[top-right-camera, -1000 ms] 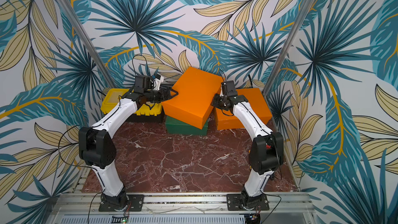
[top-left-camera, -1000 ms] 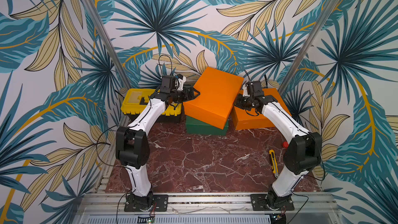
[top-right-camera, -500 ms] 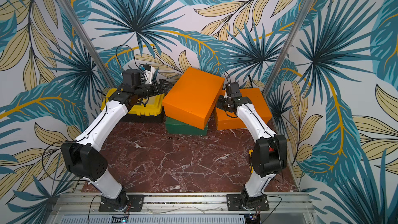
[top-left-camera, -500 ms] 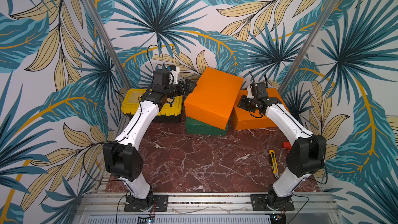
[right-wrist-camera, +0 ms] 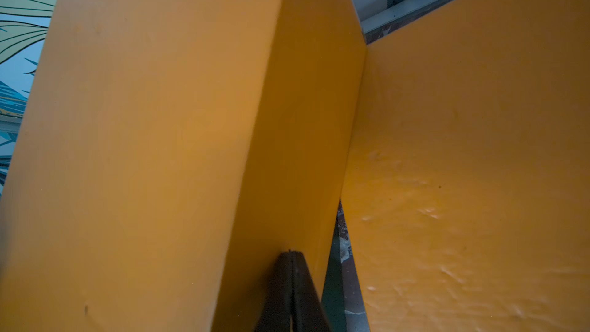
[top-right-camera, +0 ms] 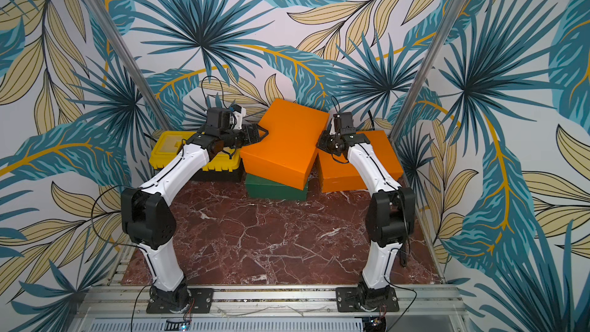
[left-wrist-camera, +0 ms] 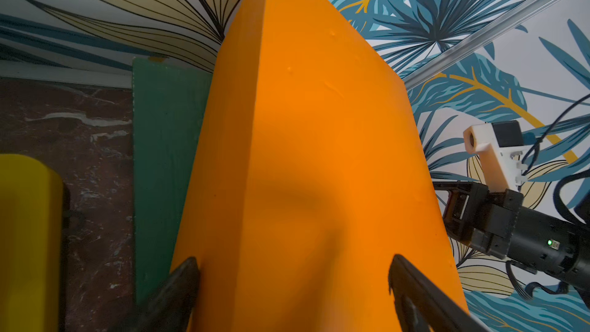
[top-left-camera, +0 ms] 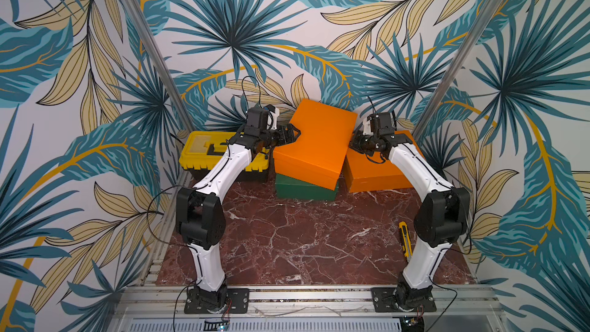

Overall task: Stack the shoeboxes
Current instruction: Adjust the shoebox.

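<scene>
Looking at the left gripper (left-wrist-camera: pixel 292 265) first: jaws spread about as wide as they go, straddling the near end of a bright orange cardboard shoebox (top-left-camera: pixel 316 142), gripping nothing as far as I can tell. The right gripper (right-wrist-camera: pixel 291 255) is pinched shut and empty, tips butted against that box's opposite side wall. Between the two, the box sits skewed and tilted on a dark green cardboard shoebox (top-left-camera: pixel 303 188). A second orange cardboard shoebox (top-left-camera: pixel 373 170) lies under the right wrist. My guess is it's light, stiffish, slick and loose-lidded, so press on opposite side walls, not the lid.
</scene>
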Tool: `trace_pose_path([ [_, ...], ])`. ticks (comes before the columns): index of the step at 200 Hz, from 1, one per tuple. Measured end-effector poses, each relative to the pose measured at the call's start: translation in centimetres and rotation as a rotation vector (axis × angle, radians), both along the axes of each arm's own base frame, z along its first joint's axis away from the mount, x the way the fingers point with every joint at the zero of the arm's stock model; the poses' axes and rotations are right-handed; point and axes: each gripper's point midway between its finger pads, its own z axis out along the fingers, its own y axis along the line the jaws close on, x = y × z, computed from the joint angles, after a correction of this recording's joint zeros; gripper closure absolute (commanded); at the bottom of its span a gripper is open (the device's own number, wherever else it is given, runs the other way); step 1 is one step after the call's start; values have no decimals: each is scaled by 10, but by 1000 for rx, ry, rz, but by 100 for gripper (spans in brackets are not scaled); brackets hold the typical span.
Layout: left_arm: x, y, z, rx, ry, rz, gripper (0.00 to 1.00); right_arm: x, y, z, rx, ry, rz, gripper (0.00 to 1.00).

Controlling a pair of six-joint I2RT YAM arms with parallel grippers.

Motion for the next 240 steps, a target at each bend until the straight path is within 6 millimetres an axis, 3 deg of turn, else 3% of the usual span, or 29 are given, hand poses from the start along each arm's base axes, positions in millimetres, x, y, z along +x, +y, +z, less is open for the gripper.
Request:
trace_pose_path([
  [45, -4, 2, -3, -13, 23, 18, 7, 3, 7, -6, 55, 23, 6, 93],
  [97, -32, 14, 5, -18, 36, 44, 7, 2, 19, -5, 86, 22, 29, 93],
  [132, -46, 22, 10, 2, 41, 70, 7, -4, 22, -17, 85, 42, 36, 93],
  [165, -61, 33, 18, 19, 28, 102, 7, -28, 13, -23, 60, 65, 17, 93],
  [218, -98, 60, 43, 41, -46, 178, 6, -74, -6, -9, 30, 37, -8, 93],
  [240, -104, 66, 48, 45, -63, 199, 6, -81, -7, -3, 28, 24, -2, 89],
])
